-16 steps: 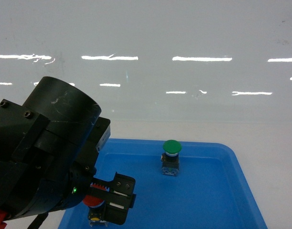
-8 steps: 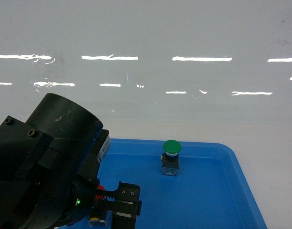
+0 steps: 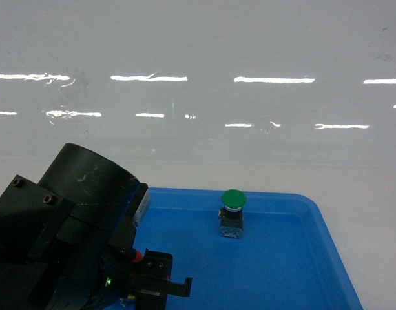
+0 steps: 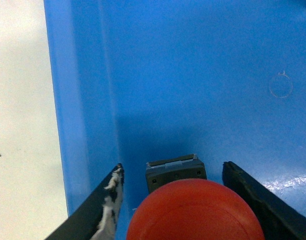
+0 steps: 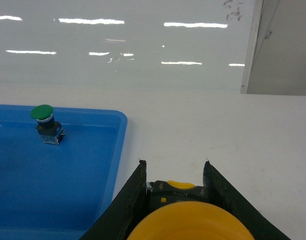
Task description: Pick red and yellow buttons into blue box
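Note:
The red button [image 4: 192, 212] stands on its black body on a blue floor close to the blue wall [image 4: 78, 100]. My left gripper [image 4: 173, 166] is open and straddles it, with a gap on each side. In the head view the left gripper [image 3: 156, 287] hangs low over the near-left corner of the shallow tray [image 3: 317, 210], hiding that button. My right gripper [image 5: 174, 164] is shut on the black body of the yellow button [image 5: 192, 220], held above the white table just right of the tray. The blue box is the shallow tray.
A green-capped button [image 3: 232, 199] stands upright near the back of the shallow blue tray [image 5: 120, 120]. White tabletop [image 5: 217, 130] surrounds the tray. A wall with a grey panel edge [image 5: 252, 45] lies beyond the table.
My left arm has sunk lower over the tray's near-left corner. The red cap, visible under the gripper a second ago, is now mostly covered. The green button has not moved.

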You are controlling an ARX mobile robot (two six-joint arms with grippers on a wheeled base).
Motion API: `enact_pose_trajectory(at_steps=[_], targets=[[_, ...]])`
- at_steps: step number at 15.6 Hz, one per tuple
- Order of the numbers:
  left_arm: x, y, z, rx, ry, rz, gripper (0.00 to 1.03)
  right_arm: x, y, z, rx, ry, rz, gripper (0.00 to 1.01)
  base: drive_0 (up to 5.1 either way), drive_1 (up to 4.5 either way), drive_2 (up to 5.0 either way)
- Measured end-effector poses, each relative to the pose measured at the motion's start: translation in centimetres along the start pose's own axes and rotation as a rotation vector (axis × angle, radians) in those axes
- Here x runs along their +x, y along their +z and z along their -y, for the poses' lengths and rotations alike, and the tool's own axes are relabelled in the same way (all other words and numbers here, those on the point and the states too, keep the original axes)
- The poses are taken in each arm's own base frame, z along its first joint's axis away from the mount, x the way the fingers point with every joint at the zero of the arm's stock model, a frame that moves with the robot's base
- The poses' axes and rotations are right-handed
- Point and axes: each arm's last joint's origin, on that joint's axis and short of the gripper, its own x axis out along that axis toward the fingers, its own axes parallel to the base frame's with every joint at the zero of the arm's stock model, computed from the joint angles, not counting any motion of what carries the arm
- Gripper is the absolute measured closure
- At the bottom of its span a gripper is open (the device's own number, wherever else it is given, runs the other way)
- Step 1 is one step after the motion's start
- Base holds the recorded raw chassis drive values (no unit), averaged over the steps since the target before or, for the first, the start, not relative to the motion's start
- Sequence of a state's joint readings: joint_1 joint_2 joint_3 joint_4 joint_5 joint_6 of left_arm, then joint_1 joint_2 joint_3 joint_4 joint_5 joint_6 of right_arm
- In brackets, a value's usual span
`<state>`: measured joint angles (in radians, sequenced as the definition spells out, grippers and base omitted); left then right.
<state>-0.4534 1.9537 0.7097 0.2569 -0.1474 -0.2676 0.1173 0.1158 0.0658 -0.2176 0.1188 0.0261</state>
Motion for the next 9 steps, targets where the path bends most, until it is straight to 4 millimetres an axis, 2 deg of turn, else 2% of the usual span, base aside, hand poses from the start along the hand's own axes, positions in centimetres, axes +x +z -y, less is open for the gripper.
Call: enact_pose_trajectory(at_steps=[2, 5, 7, 8, 9], targets=[[0.2, -0.2, -0.1, -0.001, -0.009, 0.002, 0.73, 0.0, 0.0, 0.0, 0.000, 0.000, 0.000, 0.71, 0.0, 0.00, 0.0], [0.0, -0.2, -0.6, 0.002, -0.025, 0.053, 0.74, 0.0, 0.0, 0.0, 0.000, 0.000, 0.000, 0.71, 0.0, 0.00, 0.0], [-1.2, 0.9, -1.5, 0.009, -0.027, 0.123, 0.74, 0.0, 0.0, 0.0, 0.000, 0.000, 0.000, 0.71, 0.0, 0.00, 0.0], [-3.2, 2.7, -2.6, -0.004, -0.052, 0.211, 0.74, 0.0, 0.0, 0.0, 0.000, 0.000, 0.000, 0.71, 0.0, 0.00, 0.0], [-6.4, 4.4, -4.3, -0.023, -0.097, 0.326, 0.74, 0.0, 0.0, 0.0, 0.000, 0.000, 0.000, 0.71, 0.0, 0.00, 0.0]])
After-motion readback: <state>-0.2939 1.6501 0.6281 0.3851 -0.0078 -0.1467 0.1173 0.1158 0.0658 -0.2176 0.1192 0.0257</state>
